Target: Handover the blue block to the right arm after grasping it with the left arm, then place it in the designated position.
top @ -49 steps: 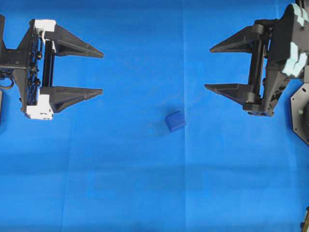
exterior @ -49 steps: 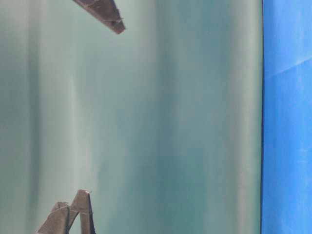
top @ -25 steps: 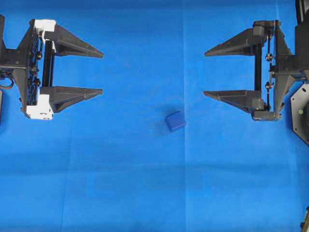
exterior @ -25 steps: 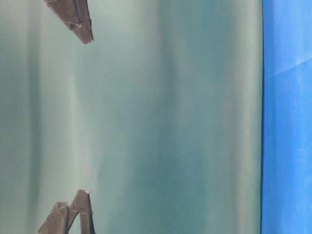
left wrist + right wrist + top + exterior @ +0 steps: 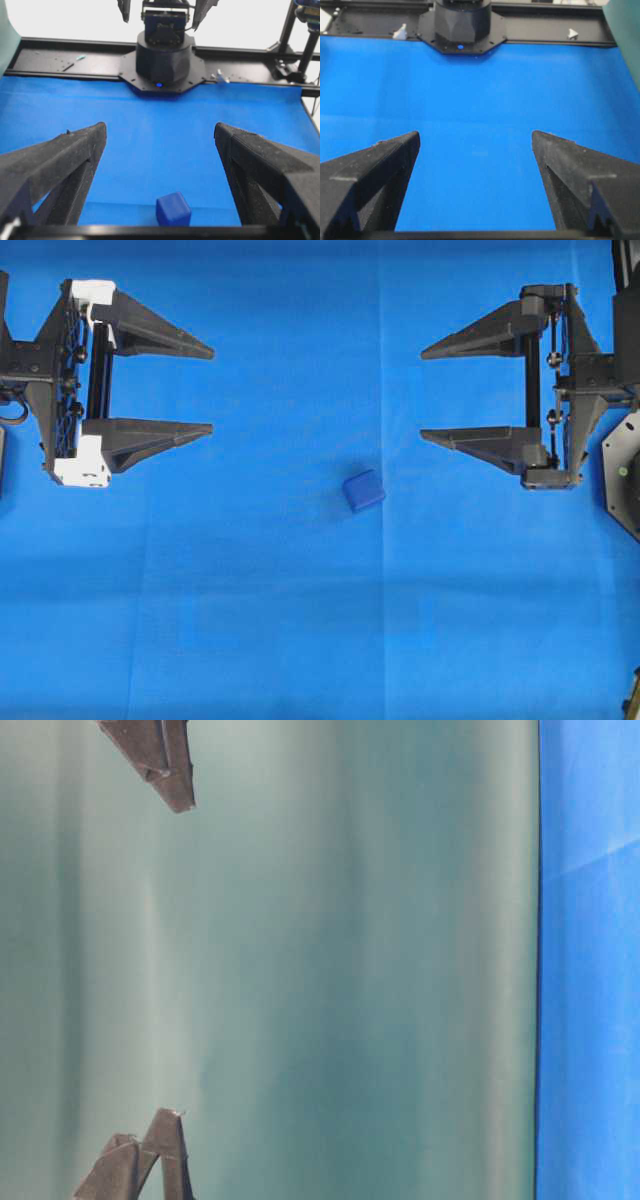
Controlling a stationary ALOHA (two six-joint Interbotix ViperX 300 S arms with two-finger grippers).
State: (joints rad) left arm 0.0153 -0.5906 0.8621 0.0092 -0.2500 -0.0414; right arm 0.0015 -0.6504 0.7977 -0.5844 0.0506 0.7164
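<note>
Blue cloth (image 5: 250, 620) covers the whole table in the overhead view, and the small dark-blue cube with rounded edges (image 5: 363, 490) sits on it a little right of centre, tilted relative to the cloth's creases. It lies between the two arms, touched by neither. The left gripper with white plastic blocks on its frame (image 5: 211, 388) hangs at the left edge with its long black fingers spread wide and empty; the all-black right gripper (image 5: 423, 393) faces it from the right, also spread and empty.

At table level only dark fingertips show against a green-grey backdrop; the cube is not visible.

From the left wrist camera the cube (image 5: 173, 209) lies low and near the middle, between the two textured fingers (image 5: 60, 160).

The right wrist camera shows bare cloth between its fingers (image 5: 375, 165).

To grasp well, I judge the left arm should advance, descend, and rotate its wrist so the fingers meet two flat faces, leaving part of the cube exposed for the handover.
</note>
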